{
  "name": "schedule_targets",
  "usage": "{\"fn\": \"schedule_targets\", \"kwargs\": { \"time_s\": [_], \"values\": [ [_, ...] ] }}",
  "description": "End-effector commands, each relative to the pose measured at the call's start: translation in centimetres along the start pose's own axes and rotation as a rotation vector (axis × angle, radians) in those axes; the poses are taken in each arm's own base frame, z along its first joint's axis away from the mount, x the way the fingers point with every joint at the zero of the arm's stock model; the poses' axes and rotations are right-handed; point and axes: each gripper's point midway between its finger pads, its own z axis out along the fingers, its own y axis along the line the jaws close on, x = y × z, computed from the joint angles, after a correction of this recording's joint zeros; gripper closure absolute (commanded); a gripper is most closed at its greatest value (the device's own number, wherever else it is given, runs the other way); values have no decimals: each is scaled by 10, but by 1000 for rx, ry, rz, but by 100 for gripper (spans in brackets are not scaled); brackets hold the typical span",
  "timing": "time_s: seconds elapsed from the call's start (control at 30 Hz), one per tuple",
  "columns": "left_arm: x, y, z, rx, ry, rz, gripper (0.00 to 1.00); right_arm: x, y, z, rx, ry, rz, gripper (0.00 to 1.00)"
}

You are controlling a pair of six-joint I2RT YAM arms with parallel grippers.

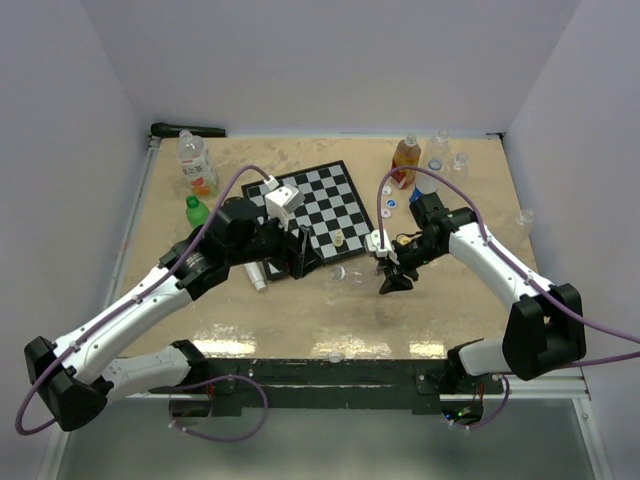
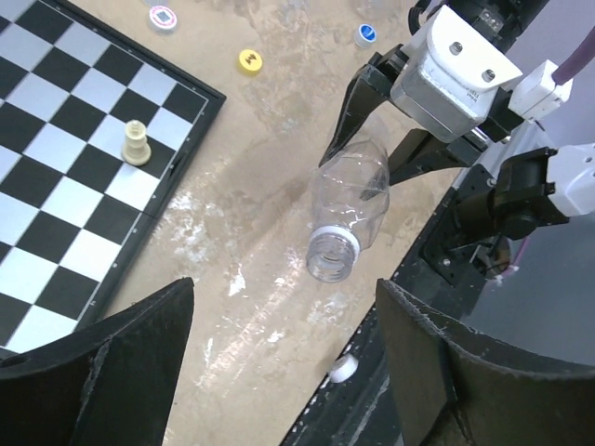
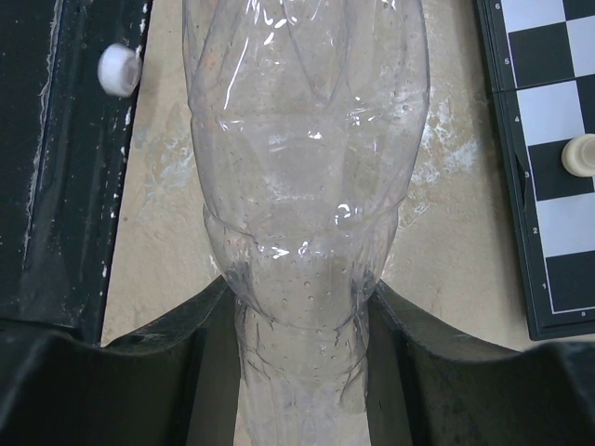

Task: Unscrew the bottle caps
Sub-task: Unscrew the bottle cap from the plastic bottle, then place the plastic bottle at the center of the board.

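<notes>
My right gripper is shut on the base end of a clear, label-less bottle and holds it on its side just above the table. The bottle's mouth is uncapped, keeps a white neck ring, and faces my left gripper. In the right wrist view the bottle fills the gap between the fingers. My left gripper is open and empty, a short way in front of the mouth. A white cap lies at the table's front edge; it also shows in the right wrist view.
A chessboard with one pale chess piece lies in the middle. A white tube lies by my left gripper. Bottles stand at the back left and back right. Loose yellow and blue caps lie nearby.
</notes>
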Motion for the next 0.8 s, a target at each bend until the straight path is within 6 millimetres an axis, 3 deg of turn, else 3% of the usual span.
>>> {"fn": "schedule_targets", "kwargs": {
  "time_s": [0.0,0.17,0.43,0.6,0.77],
  "values": [
    [-5,13,-3,-55,-27,101,17,-4,0,-2,-2,-6,-16,85],
    [23,28,3,-94,49,90,18,-4,1,-3,-1,-8,-19,85],
    [57,27,3,-40,117,65,20,-4,0,-2,0,-7,-19,85],
    [60,17,7,33,75,70,20,-5,1,-2,-7,-12,-14,85],
    [48,-9,0,193,-136,183,17,-6,1,0,-24,-25,0,85]
  ]
}}
